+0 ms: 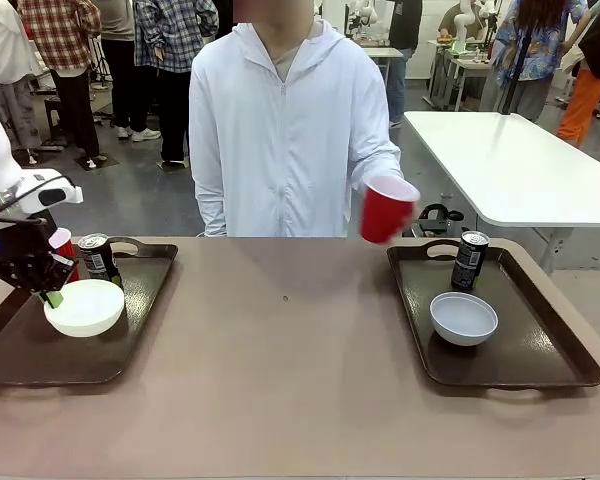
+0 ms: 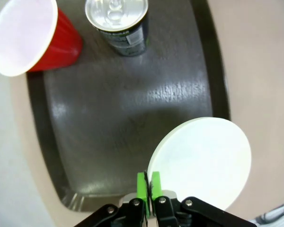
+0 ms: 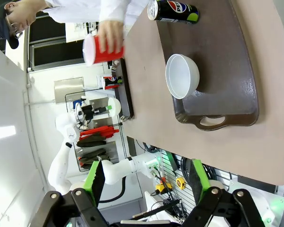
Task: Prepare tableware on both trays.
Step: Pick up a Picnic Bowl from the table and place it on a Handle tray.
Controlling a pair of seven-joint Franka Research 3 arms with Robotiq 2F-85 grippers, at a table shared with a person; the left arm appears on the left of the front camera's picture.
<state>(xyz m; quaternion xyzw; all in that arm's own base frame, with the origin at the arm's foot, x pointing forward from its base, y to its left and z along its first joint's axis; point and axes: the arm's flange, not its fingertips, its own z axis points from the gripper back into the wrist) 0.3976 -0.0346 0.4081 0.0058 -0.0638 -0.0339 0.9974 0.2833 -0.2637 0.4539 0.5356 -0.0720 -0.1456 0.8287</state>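
A busy hall with people standing behind, and a brown desk [image 1: 280, 360] shared with a person in white. In the front view, the left tray [image 1: 20, 350] carries a can [image 1: 98, 258], a red cup [image 1: 63, 246] and a white bowl [image 1: 84, 307]; the left tool [image 1: 48, 293] pinches the bowl's near-left rim. The right tray [image 1: 540, 340] holds a can [image 1: 469, 261] and a pale bowl [image 1: 464, 318], and the person's hand [image 1: 372, 185] holds a second red cup [image 1: 385, 208] above the desk, just left of that tray. In the left wrist view, the green pads [image 2: 141, 191] sit shut on the thin bowl edge [image 2: 154, 163], the cup [image 2: 33, 35] and can [image 2: 118, 21] farther off. In the right wrist view, the right tool [image 3: 144, 182] stands wide and empty, raised well off to the side of its tray [image 3: 227, 61]. The bowls look light, stiff and smooth, so a rim pinch is likely to tilt or slip; the cups are thin and crushable, best held lightly at mid-wall, the cans heavier, round their sides.
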